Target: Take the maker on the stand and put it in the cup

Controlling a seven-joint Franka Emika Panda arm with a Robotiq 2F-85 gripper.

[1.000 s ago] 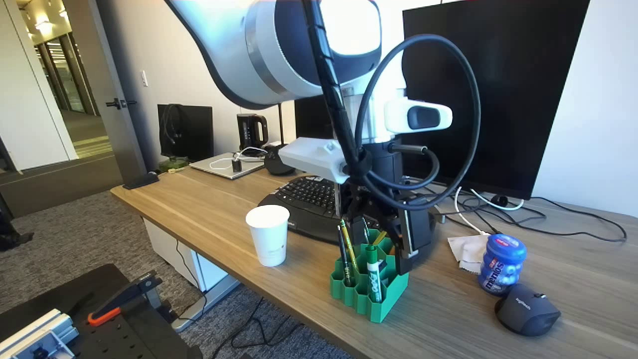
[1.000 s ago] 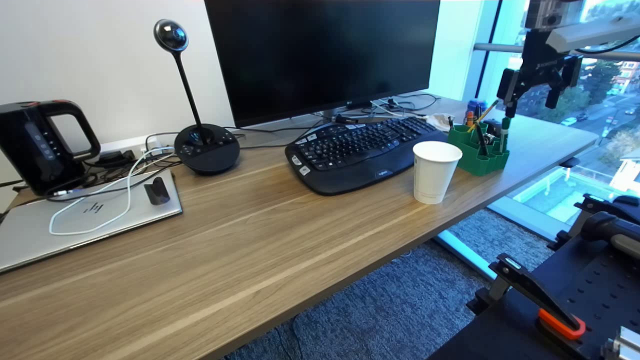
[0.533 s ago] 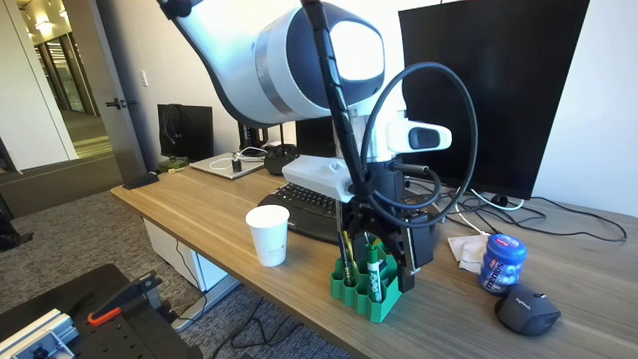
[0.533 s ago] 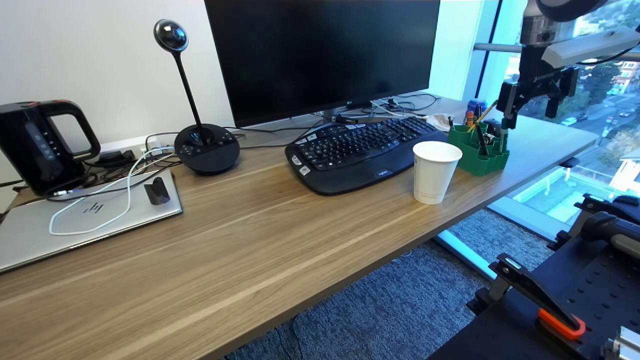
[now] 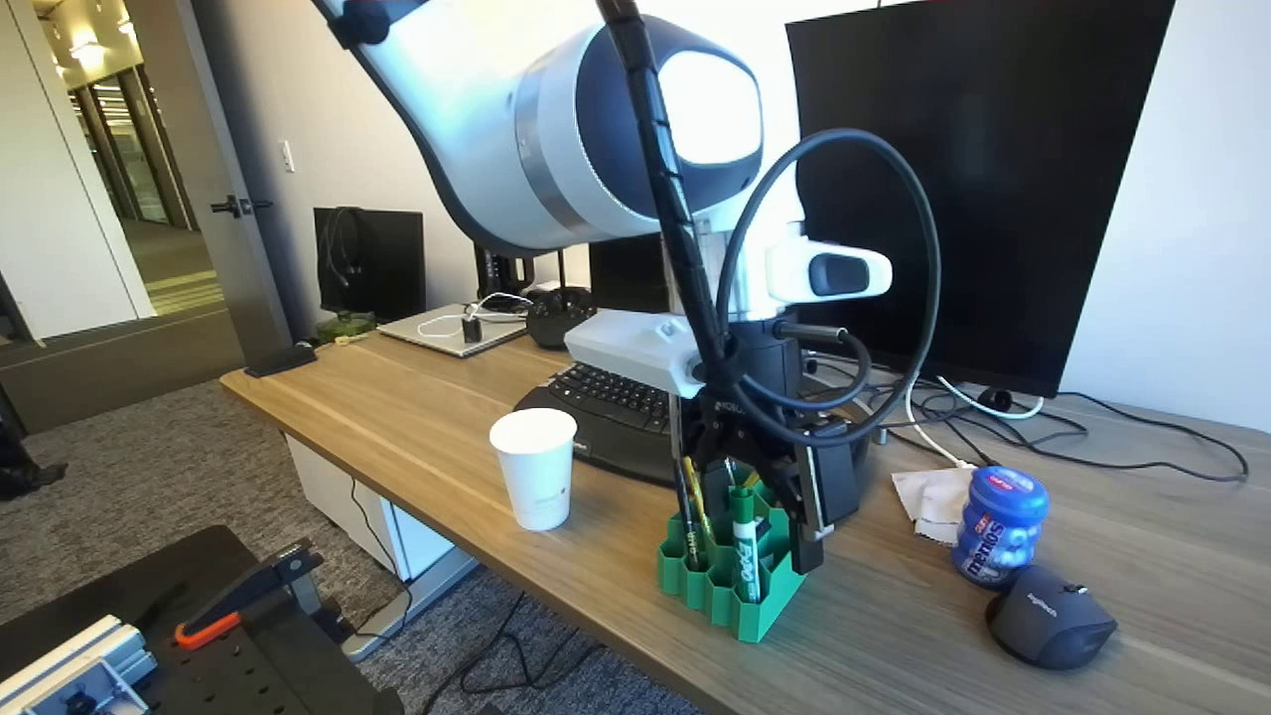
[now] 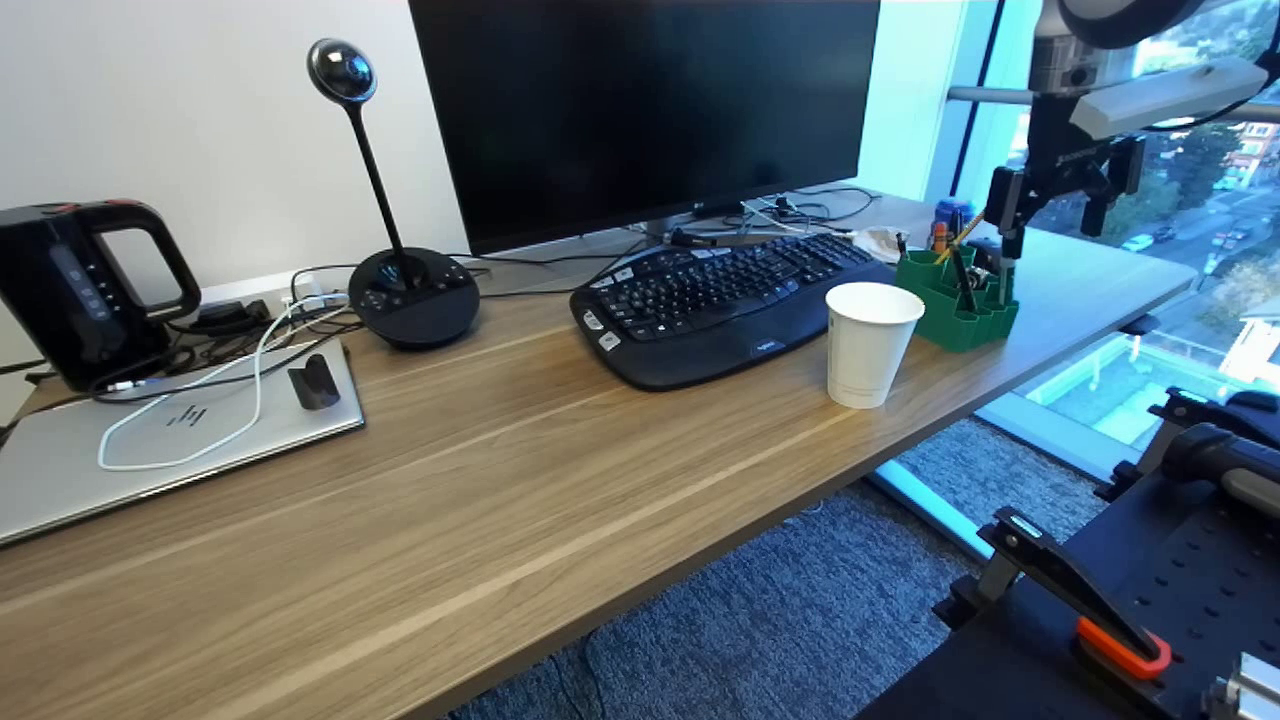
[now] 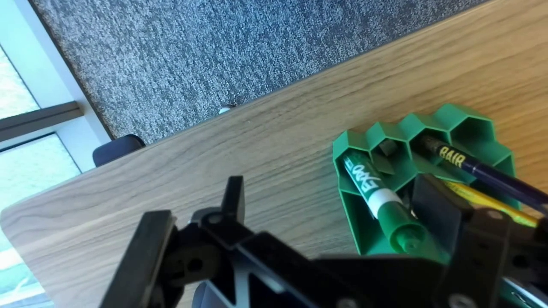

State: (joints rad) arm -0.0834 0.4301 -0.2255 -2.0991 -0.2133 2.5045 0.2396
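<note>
The green marker (image 7: 372, 184) leans in a corner slot of the green stand (image 5: 695, 591), cap end up. Over the stand, my gripper (image 7: 334, 190) points down with its jaws wide apart and nothing held. In the wrist view the marker's cap lies between the two fingers, close beside the right-hand finger (image 7: 439, 209) and well away from the left-hand one. That right-hand finger reaches in among the pens. The white cup (image 5: 534, 472) stands upright on the desk, apart from the stand, in both exterior views; the wrist view does not include it.
A dark pen (image 7: 483, 171) and a yellow pencil (image 7: 483, 199) share the stand. Behind are a black keyboard (image 6: 740, 300) and a monitor (image 6: 660, 120). A blue jar (image 5: 1001, 526) and a mouse (image 5: 1051, 618) sit to one side. The desk edge (image 7: 308, 79) runs close by.
My gripper has come down toward the stand, its fingers now lower around the marker's cap. Cup, stand and marker have stayed in place.
</note>
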